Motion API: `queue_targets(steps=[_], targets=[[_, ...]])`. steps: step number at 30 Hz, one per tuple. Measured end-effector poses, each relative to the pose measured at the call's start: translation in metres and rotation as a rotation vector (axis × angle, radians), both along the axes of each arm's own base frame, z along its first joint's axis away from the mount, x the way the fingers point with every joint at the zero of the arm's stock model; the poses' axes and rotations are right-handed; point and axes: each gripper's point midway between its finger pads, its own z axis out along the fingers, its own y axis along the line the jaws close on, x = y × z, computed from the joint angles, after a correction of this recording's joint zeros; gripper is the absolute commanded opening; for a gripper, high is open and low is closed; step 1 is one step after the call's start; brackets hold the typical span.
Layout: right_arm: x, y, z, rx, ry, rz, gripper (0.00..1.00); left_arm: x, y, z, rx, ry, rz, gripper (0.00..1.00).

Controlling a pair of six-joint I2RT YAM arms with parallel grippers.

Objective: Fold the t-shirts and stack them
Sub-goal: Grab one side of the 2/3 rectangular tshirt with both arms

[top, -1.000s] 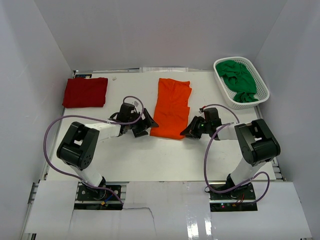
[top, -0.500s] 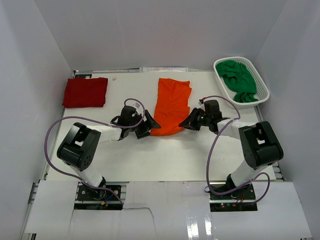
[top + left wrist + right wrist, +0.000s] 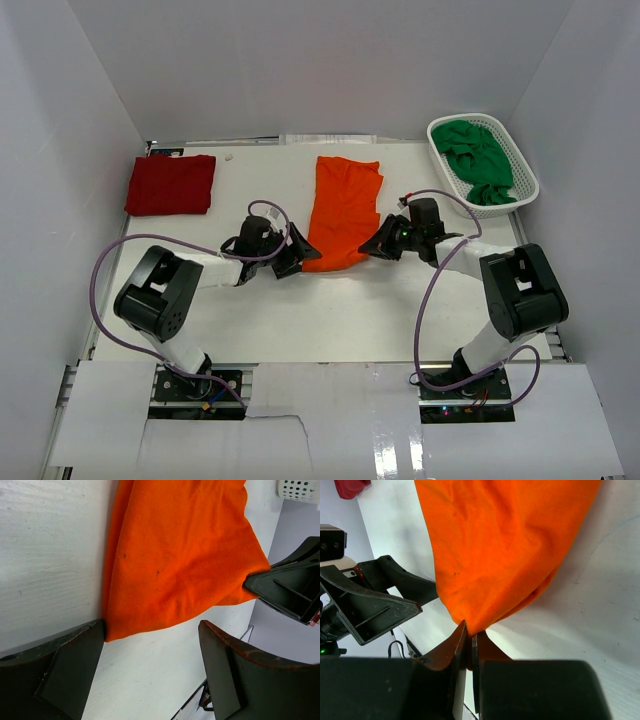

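Observation:
The orange t-shirt [image 3: 342, 208] lies folded lengthwise in the middle of the table. My right gripper [image 3: 378, 246] is shut on its near right corner, and in the right wrist view the cloth [image 3: 505, 545] is pinched between the jaws [image 3: 470, 636] and lifted slightly. My left gripper [image 3: 298, 256] is open at the near left corner; in the left wrist view the cloth [image 3: 175, 555] touches one finger [image 3: 75, 655] and nothing is gripped [image 3: 150, 672]. The dark red t-shirt [image 3: 171, 185] lies folded at the far left. The green t-shirt [image 3: 478, 160] is bunched up in the basket.
The white mesh basket [image 3: 527, 187] stands at the far right corner. White walls close in the table on three sides. Purple cables loop from both arms near the table's front.
Both grippers have stayed close to the orange shirt's near edge. The right gripper has shut on the near right corner and drawn it slightly up and away, so the near edge sits farther back.

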Motion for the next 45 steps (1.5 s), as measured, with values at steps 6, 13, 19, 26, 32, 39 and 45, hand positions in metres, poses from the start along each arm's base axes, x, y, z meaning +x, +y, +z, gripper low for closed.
queue_targets(steps=[6, 13, 19, 26, 32, 39, 45], targets=[[-0.012, -0.006, -0.013, -0.024, 0.025, -0.003, 0.08, -0.001, 0.001, -0.001, 0.002, -0.006, 0.003, 0.73], [-0.024, -0.014, -0.030, -0.068, 0.049, -0.002, 0.08, -0.005, -0.002, -0.013, 0.002, 0.041, -0.015, 0.46], [-0.029, -0.022, -0.042, -0.120, 0.052, 0.002, 0.08, -0.006, -0.007, -0.018, 0.001, 0.069, -0.044, 0.00], [-0.036, -0.030, -0.053, -0.189, 0.054, 0.028, 0.08, -0.007, -0.011, -0.018, 0.004, 0.076, -0.083, 0.00], [-0.043, -0.028, -0.054, -0.246, 0.043, 0.089, 0.08, -0.017, -0.011, -0.017, 0.014, 0.071, -0.106, 0.00], [-0.067, -0.028, -0.053, -0.314, 0.038, 0.175, 0.08, -0.067, -0.008, -0.017, 0.045, 0.130, -0.163, 0.00], [-0.108, -0.031, -0.049, -0.328, 0.051, 0.240, 0.08, -0.118, -0.012, -0.017, 0.075, 0.202, -0.241, 0.00]])
